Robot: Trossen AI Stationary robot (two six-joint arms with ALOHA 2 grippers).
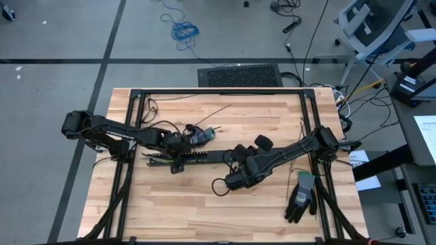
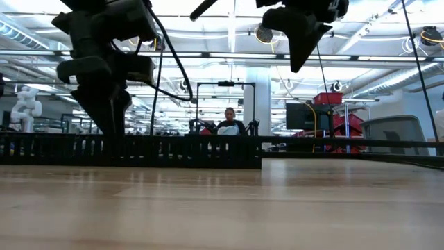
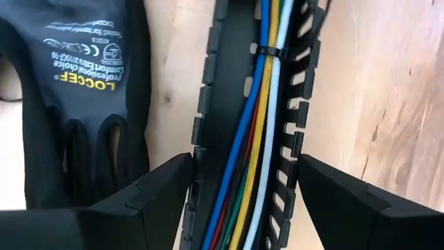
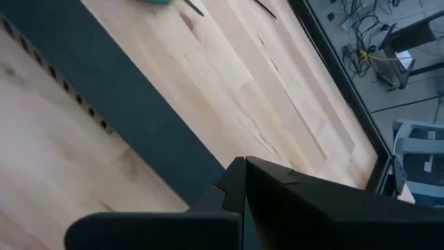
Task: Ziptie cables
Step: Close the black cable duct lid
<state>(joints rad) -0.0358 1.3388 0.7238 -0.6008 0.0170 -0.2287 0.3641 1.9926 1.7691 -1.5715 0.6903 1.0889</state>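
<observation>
The black slotted duct [image 1: 197, 158] lies flat on the wooden table, and the cables [image 3: 253, 139] run along inside it: blue, yellow, white, red and green wires. A black ziptie [image 3: 267, 52] is cinched around the bundle farther along. My left gripper [image 3: 243, 194] points down over the duct's left part [image 1: 178, 156], one finger beside each wall. My right gripper [image 4: 239, 187] is shut on nothing and hangs raised above the table near the duct's right end [image 1: 230, 181], high in the low view [image 2: 302, 42]. My left gripper comes at the duct from above and straddles it, its fingers [image 3: 166, 194] lying across it, each close against one slotted side wall [image 3: 295, 156]. I cannot tell whether they touch the walls. The duct rests flat on the table.
A black work glove [image 3: 76, 90] lies beside the duct on its far side, and another glove [image 1: 301, 196] lies near the table's front right. A black frame [image 1: 218, 90] rims the table. Bare wood lies in front of the duct. A person [image 2: 229, 126] sits far behind.
</observation>
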